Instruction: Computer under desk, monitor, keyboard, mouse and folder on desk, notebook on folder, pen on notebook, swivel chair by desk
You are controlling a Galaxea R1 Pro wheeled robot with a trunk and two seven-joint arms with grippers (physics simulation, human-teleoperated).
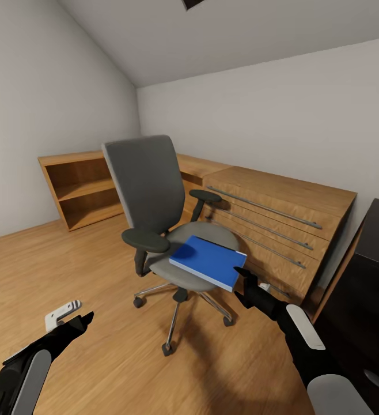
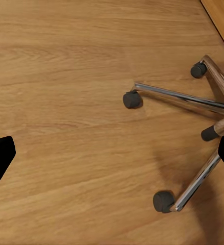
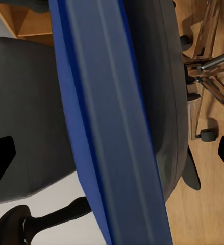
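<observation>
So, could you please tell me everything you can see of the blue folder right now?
The folder is a flat, bright blue rectangle with a paler blue edge, looking like smooth plastic. It lies closed and flat on the grey seat of the swivel chair, turned at an angle, one corner jutting past the seat's front. The right gripper sits open at that corner; the right wrist view shows the folder's edge between its fingers.
</observation>
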